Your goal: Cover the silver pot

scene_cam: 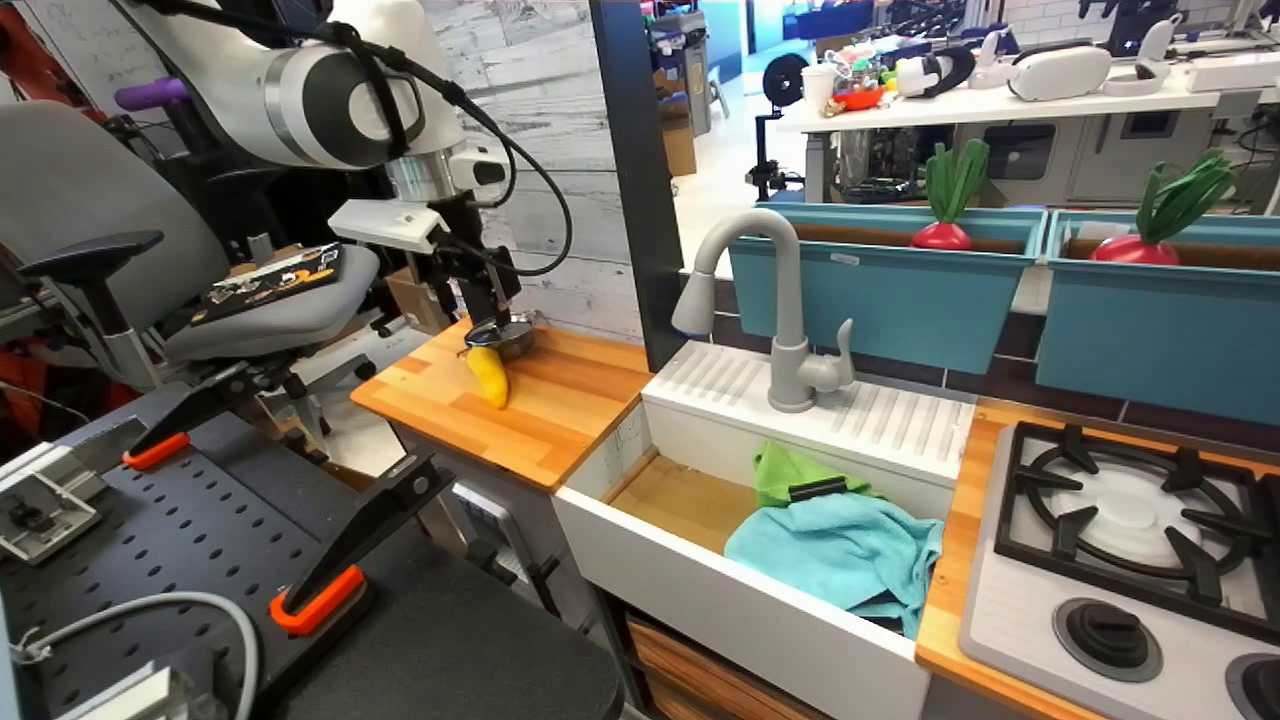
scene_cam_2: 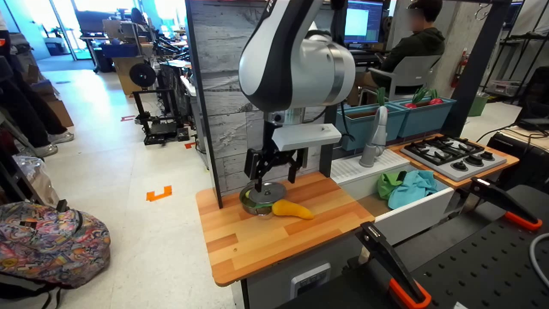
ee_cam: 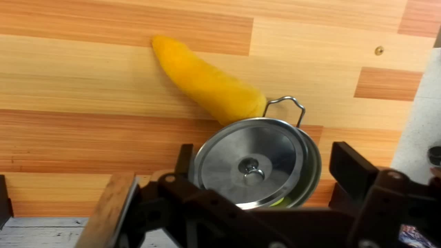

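A single robot arm point(scene_cam_2: 296, 64), the letters "FR" point(scene_cam_2: 269, 6) legible on it, leans over a wooden countertop point(scene_cam_2: 266, 240) in an exterior view. At two o'clock from the countertop sits one white sink point(scene_cam_2: 416, 216); at twelve from the sink stand two blue planters point(scene_cam_2: 357, 134), and at two, one stove point(scene_cam_2: 455, 155) with three knobs point(scene_cam_2: 474, 160). In the wrist view, the gripper point(ee_cam: 262, 155), its jaws wide apart, has one finger point(ee_cam: 186, 157) at nine o'clock and one at three of one silver pot point(ee_cam: 314, 165) on the countertop. One lid point(ee_cam: 253, 150) lies off-center over it, leaving a crescent uncovered from three to five o'clock. Just beside the pot, at eleven, rests one yellow vegetable point(ee_cam: 210, 84). Three red vegetables point(scene_cam_2: 435, 101) with green tops sit in the planters.
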`<state>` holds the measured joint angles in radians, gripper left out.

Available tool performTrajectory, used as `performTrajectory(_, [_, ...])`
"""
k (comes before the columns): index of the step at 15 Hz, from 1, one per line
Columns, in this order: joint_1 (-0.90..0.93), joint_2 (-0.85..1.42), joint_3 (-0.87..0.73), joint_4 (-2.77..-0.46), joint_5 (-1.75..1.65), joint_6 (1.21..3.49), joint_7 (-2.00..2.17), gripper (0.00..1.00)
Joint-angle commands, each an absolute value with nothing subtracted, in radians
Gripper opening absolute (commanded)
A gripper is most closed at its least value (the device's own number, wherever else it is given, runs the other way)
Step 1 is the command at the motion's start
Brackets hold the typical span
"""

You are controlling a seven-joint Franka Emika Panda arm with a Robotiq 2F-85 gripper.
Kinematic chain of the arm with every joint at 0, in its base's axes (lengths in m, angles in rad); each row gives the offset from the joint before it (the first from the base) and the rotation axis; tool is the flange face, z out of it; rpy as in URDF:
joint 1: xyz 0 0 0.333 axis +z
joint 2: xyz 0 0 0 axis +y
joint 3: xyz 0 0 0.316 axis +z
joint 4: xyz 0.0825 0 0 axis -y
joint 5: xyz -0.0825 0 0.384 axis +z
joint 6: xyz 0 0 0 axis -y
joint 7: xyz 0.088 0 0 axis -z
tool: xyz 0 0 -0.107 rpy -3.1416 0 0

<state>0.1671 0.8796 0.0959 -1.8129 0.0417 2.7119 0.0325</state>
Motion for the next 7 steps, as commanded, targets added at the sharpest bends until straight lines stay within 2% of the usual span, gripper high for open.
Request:
performTrajectory(1, [0.129, 0.753, 0.123, -1.982, 0.041, 2.758, -0.004, 1.0])
performTrajectory(2, [0.156, 0.829, 0.105, -1.88, 0.036, 2.728, 0.027, 1.0])
performTrajectory(7, [0.145, 0.779, 0.109, -1.946, 0.037, 2.733, 0.018, 1.0])
